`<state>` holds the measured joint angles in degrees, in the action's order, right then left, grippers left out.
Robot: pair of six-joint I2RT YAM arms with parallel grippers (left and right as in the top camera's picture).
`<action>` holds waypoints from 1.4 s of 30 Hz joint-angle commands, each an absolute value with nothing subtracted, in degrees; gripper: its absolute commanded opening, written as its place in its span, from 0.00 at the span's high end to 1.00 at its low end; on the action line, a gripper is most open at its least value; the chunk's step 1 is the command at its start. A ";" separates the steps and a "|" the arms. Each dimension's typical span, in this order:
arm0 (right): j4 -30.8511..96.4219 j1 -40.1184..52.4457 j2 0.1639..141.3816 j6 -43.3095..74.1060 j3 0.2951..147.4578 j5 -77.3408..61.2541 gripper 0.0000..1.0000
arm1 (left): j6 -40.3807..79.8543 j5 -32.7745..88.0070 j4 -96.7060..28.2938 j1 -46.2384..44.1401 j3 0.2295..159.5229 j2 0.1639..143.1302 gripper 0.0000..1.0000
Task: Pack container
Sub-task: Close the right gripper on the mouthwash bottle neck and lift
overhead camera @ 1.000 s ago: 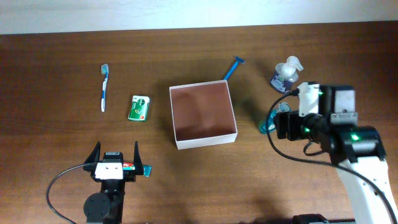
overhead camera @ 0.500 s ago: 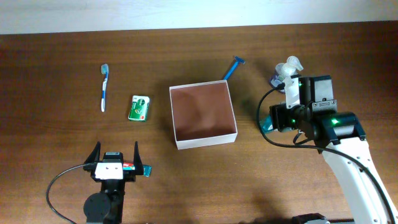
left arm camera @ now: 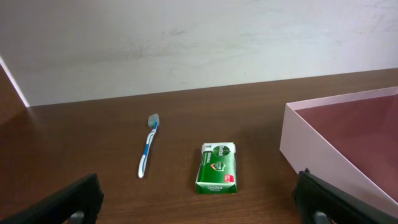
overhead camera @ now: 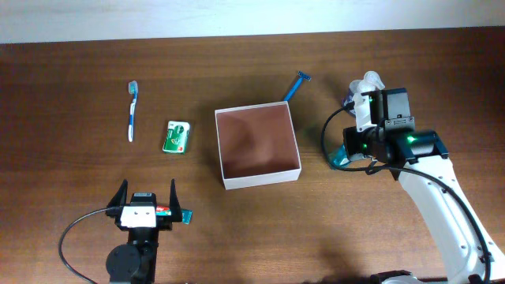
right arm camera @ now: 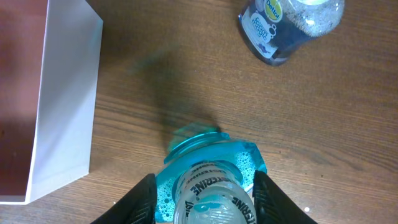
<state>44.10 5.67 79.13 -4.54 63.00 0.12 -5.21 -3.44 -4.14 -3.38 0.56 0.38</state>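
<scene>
The container (overhead camera: pixel 260 180), a shallow white-walled box with a reddish-brown floor, stands empty at the table's middle; its wall also shows in the left wrist view (left arm camera: pixel 323 146) and the right wrist view (right arm camera: pixel 65 106). Right of it stands a teal mouthwash bottle (overhead camera: pixel 339 160), seen from above in the right wrist view (right arm camera: pixel 208 180). My right gripper (overhead camera: pixel 345 154) (right arm camera: pixel 205 199) is over it, its black fingers (right arm camera: pixel 140 199) closing around the bottle's cap. My left gripper (overhead camera: pixel 147 192) (left arm camera: pixel 202 208) rests wide open near the front left, holding nothing.
A blue hand-soap bottle (overhead camera: pixel 364 87) (right arm camera: pixel 286 25) stands just behind the mouthwash. A blue razor (overhead camera: pixel 296 85) lies behind the container. A toothbrush (overhead camera: pixel 132 110) (left arm camera: pixel 147 146) and a green flat packet (overhead camera: pixel 178 136) (left arm camera: pixel 217 167) lie left of the container.
My right arm has shifted left and back over the mouthwash bottle, and its jaws have partly closed from wide and are still closing on the bottle. The left arm has not moved.
</scene>
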 commanded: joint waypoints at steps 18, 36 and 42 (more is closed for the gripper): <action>43.24 5.98 79.33 -4.25 64.64 0.73 0.80 | -6.33 -3.92 -4.54 -3.60 0.54 0.40 0.01; 51.44 6.98 78.81 0.51 79.02 0.49 0.87 | -6.33 -3.92 -4.56 -3.60 0.54 0.40 0.01; 53.63 10.81 78.81 3.20 86.06 0.54 0.87 | -6.33 -3.92 -4.56 -3.60 0.54 0.40 0.01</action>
<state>54.11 8.51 79.35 0.95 81.49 0.23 -5.21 -3.44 -4.12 -3.38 0.56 0.38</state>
